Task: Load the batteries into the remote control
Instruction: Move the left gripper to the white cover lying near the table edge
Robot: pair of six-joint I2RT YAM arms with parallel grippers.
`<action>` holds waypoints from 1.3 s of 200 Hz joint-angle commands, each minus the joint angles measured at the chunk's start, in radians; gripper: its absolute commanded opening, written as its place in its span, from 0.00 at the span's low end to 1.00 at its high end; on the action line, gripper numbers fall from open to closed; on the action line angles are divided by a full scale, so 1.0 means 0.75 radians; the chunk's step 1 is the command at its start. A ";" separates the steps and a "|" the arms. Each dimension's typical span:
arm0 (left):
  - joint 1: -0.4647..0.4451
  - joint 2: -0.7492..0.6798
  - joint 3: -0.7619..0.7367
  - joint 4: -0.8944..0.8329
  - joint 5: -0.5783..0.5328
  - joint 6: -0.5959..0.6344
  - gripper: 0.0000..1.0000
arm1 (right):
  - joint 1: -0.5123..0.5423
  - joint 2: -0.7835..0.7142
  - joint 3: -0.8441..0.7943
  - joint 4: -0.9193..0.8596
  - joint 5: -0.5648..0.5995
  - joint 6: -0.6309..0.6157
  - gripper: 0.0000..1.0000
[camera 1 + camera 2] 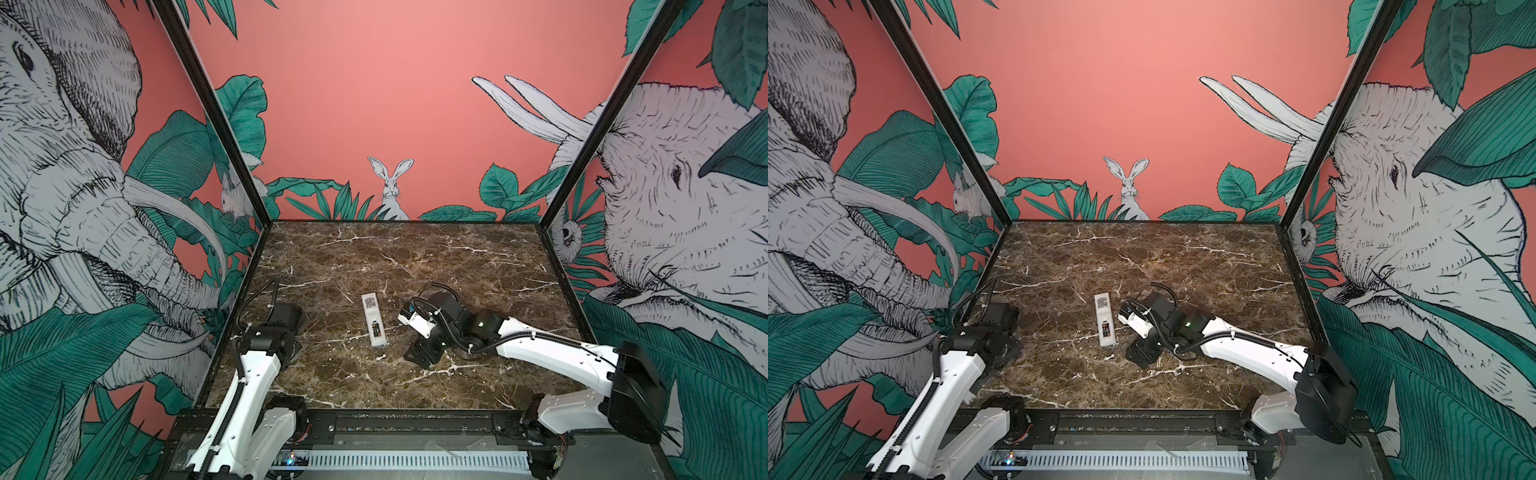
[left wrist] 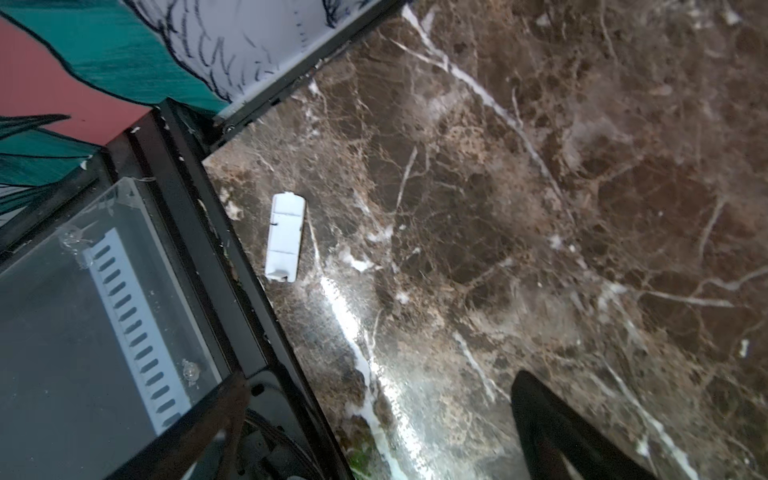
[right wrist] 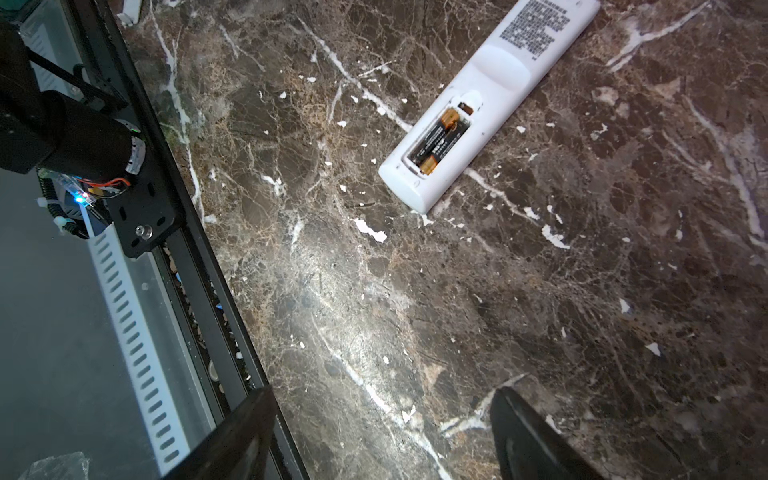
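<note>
The remote control, a slim white plastic handset, lies label-side up near the middle of the brown marble-patterned tabletop, between the two arms in both top views. Its battery bay, at the end nearer the arms' bases, is uncovered. The batteries, two small dark cylinders with orange-copper bands, lie side by side inside it. From here they look seated, though I can't tell whether they are pressed fully home against the contacts. So the loading itself seems done.

What looks left is the small white rectangular battery cover. It lies flat on the tabletop by the front left corner, close to the black frame rail and well apart from the remote control.

The left gripper hangs over the table with its dark fingers spread wide and nothing between them. The right gripper is likewise parted and empty, near the remote control's open end. If the cover counts, it has yet to be fetched and slid on.
</note>
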 commanded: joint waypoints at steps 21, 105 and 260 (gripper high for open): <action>0.225 -0.003 -0.073 0.067 -0.001 0.061 0.99 | -0.008 0.012 0.085 -0.106 -0.013 -0.054 0.81; 0.727 0.024 -0.167 0.370 0.162 0.336 0.99 | -0.013 0.009 0.100 -0.182 0.003 -0.102 0.82; 1.152 0.440 -0.186 0.820 0.521 0.679 0.98 | -0.062 0.035 0.101 -0.159 -0.014 -0.128 0.82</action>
